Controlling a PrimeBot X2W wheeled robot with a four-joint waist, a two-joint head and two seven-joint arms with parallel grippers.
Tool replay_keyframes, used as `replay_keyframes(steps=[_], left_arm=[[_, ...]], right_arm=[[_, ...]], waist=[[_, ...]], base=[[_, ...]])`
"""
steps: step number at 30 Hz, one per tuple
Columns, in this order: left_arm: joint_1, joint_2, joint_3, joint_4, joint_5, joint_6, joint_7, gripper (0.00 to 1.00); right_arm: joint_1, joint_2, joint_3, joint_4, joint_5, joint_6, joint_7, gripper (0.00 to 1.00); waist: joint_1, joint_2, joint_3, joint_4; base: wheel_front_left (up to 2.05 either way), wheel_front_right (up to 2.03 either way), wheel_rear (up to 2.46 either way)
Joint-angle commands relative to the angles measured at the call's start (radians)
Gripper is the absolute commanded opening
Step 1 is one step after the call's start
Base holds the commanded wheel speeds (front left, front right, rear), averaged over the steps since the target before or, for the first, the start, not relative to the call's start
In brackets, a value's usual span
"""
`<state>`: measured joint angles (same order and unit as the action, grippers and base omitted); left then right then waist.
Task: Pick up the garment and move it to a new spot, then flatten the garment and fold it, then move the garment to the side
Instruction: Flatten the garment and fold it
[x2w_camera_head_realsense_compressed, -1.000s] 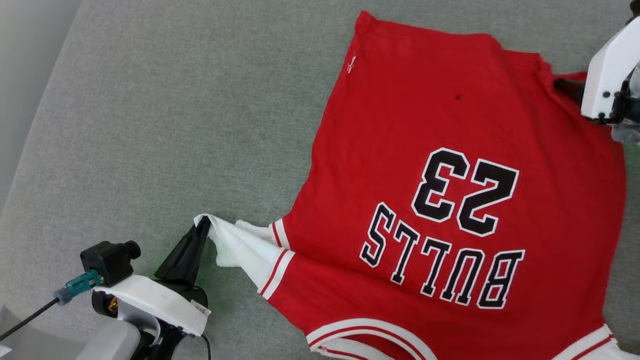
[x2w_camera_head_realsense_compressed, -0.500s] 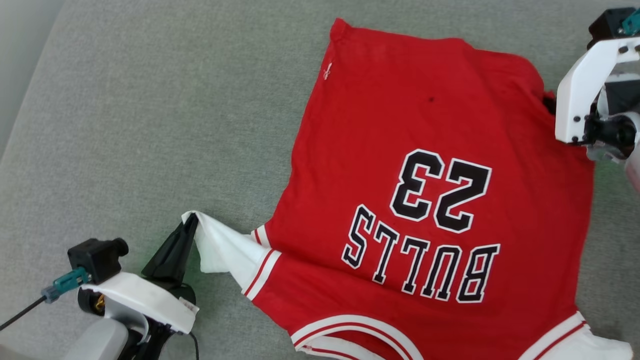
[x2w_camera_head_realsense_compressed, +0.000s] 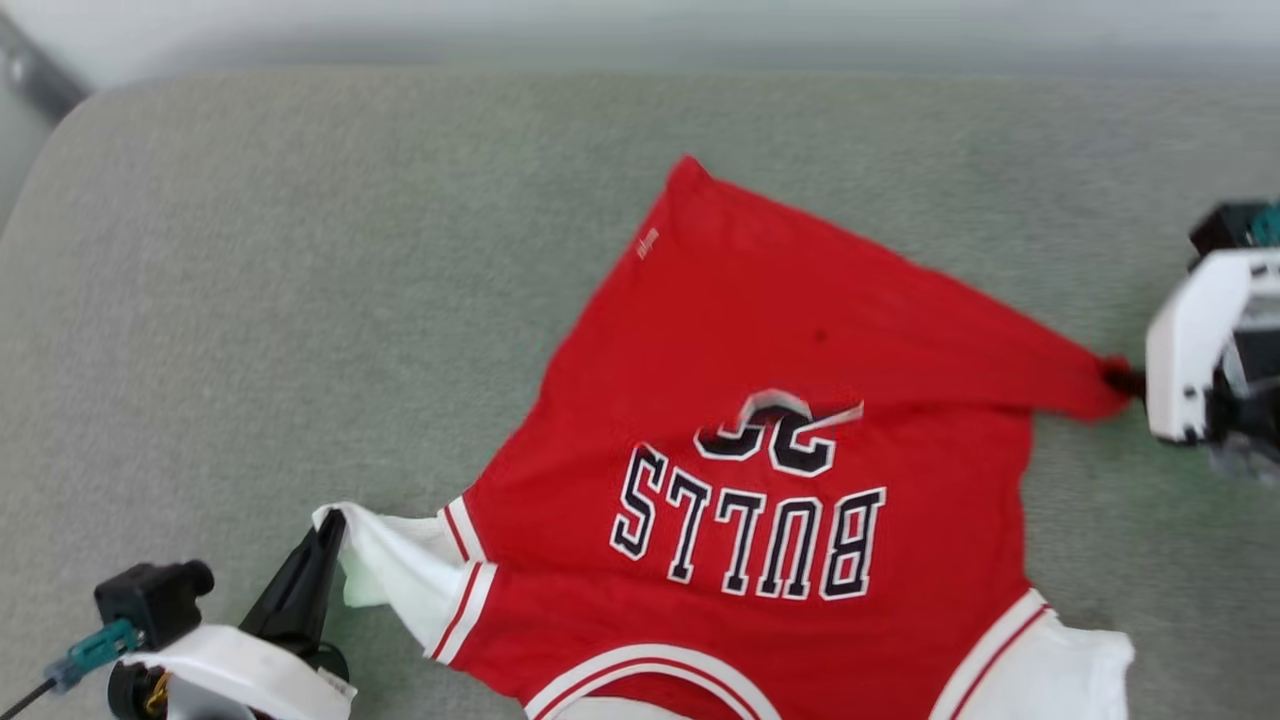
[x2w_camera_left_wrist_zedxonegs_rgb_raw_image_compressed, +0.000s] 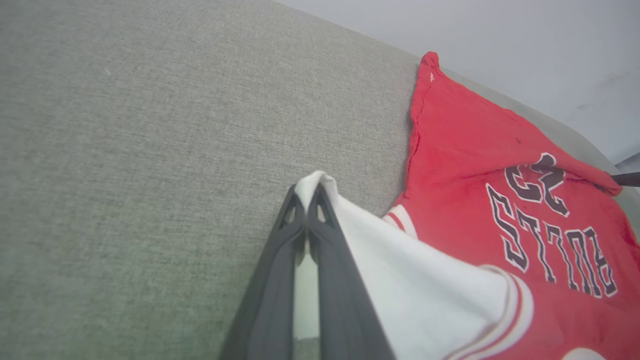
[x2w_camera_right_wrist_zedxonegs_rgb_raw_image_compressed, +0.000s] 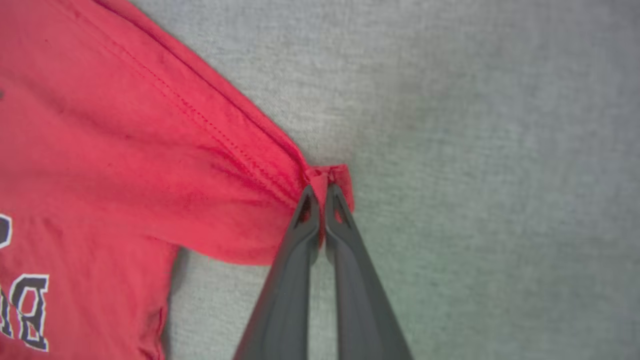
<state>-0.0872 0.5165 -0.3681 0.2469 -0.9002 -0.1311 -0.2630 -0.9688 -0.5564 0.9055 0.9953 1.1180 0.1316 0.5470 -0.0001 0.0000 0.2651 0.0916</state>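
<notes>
The garment (x2w_camera_head_realsense_compressed: 760, 330) is a red jersey with white sleeves and "BULLS" lettering, lying front up on a grey-green cushion. My left gripper (x2w_camera_head_realsense_compressed: 330, 522) at the lower left is shut on the tip of its white sleeve (x2w_camera_left_wrist_zedxonegs_rgb_raw_image_compressed: 400, 280). That pinch shows up close in the left wrist view, where my left gripper (x2w_camera_left_wrist_zedxonegs_rgb_raw_image_compressed: 306, 192) clamps the sleeve edge. At the right, my right gripper (x2w_camera_head_realsense_compressed: 1125, 380) is shut on the red hem corner, lifted and pulled so the hem folds over the number. In the right wrist view my right gripper (x2w_camera_right_wrist_zedxonegs_rgb_raw_image_compressed: 320, 192) pinches that red corner (x2w_camera_right_wrist_zedxonegs_rgb_raw_image_compressed: 332, 176).
The grey-green cushion (x2w_camera_head_realsense_compressed: 300, 300) spreads wide to the left of the garment and behind it. Its rounded back edge (x2w_camera_head_realsense_compressed: 60, 120) meets a pale wall at the top. Bare cushion (x2w_camera_right_wrist_zedxonegs_rgb_raw_image_compressed: 475, 150) lies to the right of the hem corner.
My right gripper closed on the red hem corner and pulled it up and toward me, folding the hem over the number. The head camera tilted, shifting the whole picture.
</notes>
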Motion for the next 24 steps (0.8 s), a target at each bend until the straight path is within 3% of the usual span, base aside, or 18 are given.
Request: replay_keyframes(steps=[1, 12, 16, 20, 23, 24], left_arm=[[0.019, -0.005, 0.012, -0.006, 0.008, 0.001, -0.002, 0.00], [0.110, -0.012, 0.083, -0.044, 0.025, 0.001, -0.002, 0.00], [0.119, -0.009, 0.092, -0.056, 0.027, 0.001, -0.002, 0.00], [0.104, -0.005, 0.092, -0.066, 0.028, 0.001, -0.002, 0.00], [0.096, -0.005, 0.083, -0.064, 0.030, 0.001, -0.002, 0.00], [0.093, -0.006, 0.078, -0.063, 0.029, 0.001, -0.002, 0.00]], right_arm=[[0.053, -0.025, -0.007, -0.012, 0.018, -0.002, 0.012, 0.00], [0.432, -0.199, -0.101, -0.243, 0.114, -0.002, 0.084, 0.00], [0.514, -0.258, -0.142, -0.296, 0.085, -0.003, 0.090, 0.00], [0.655, -0.287, -0.246, -0.363, 0.071, -0.003, 0.144, 0.00], [0.719, -0.264, -0.322, -0.416, 0.054, -0.003, 0.164, 0.00], [0.730, -0.256, -0.365, -0.428, 0.048, -0.002, 0.153, 0.27]], waist=[[0.0001, 0.0000, -0.040, -0.038], [0.0001, 0.0000, -0.080, -0.114], [0.0001, 0.0000, -0.071, -0.127], [0.0001, 0.0000, -0.050, -0.130], [0.0001, 0.0000, -0.045, -0.126], [0.0001, 0.0000, -0.045, -0.123]], base=[[0.00, 0.00, 0.00], [0.00, 0.00, 0.00], [0.00, 0.00, 0.00], [0.00, 0.00, 0.00], [0.00, 0.00, 0.00], [0.00, 0.00, 0.00]])
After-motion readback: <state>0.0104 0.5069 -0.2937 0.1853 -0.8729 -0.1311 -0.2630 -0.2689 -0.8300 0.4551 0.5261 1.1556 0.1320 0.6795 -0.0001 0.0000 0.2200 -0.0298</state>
